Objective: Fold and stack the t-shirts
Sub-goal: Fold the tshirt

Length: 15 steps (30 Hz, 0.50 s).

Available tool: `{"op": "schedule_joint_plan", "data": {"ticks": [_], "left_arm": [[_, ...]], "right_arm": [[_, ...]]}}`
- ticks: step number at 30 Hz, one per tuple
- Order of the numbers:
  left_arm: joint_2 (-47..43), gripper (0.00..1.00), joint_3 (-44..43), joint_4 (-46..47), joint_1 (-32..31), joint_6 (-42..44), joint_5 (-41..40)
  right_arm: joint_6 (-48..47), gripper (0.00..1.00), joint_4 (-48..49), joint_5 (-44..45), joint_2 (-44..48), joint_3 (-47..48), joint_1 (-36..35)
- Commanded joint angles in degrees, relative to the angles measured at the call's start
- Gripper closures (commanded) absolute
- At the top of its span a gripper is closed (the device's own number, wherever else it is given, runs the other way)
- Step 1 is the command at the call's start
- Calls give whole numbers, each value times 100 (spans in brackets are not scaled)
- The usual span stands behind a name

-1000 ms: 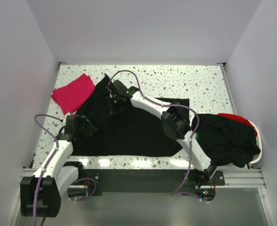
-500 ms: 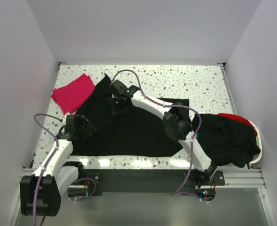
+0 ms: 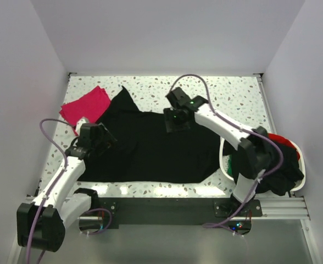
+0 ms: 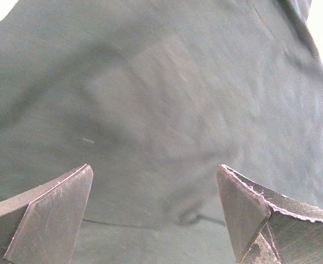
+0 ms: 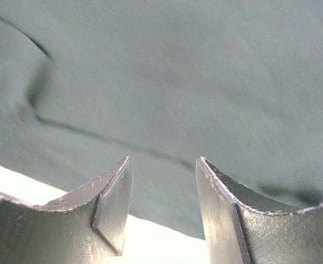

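Two arms working over a big black t-shirt point(image 3: 150, 151) on the surface point(image 3: 233, 99).
Its long axis is running left-right; left gripper point(image 3: 95, 142) is hovering, released, at its left edge & right gripper point(image 3: 176, 119), also released, at its far edge; pink t-shirt point(image 3: 84, 108) lying just beside far-left corner.

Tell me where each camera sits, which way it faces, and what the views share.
Top external: fixed above and behind the arm bases, looking down on the table; both arms show, left gripper and right gripper over the black t-shirt, pink t-shirt far left.
Left wrist: on the left arm, facing down at black cloth; its two fingers show, spread apart.
Right wrist: on the right arm, facing the shirt's edge and bright table; its fingers show, apart.
Shared: all three see the black t-shirt.
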<state>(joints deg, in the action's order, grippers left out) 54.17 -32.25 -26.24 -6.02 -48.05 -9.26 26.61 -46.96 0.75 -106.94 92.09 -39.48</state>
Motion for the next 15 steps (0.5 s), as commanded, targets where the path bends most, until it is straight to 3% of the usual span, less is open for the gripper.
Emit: {"op": "schedule_joint_plan", "data": {"ticks": [1, 5, 11, 15], "left_arm": [[303, 0, 42, 373, -583, -423, -15], [778, 0, 350, 865, -795, -714, 467], [1078, 0, 781, 1051, -717, -784, 442], [1139, 0, 1185, 1130, -15, -750, 618]], "right_arm": [[-34, 47, -191, 293, 918, -1103, 124], [133, 43, -261, 574, 1911, -2473, 231], [424, 41, -305, 680, 2440, -3223, 248], [573, 41, -305, 663, 2476, -3391, 239]]}}
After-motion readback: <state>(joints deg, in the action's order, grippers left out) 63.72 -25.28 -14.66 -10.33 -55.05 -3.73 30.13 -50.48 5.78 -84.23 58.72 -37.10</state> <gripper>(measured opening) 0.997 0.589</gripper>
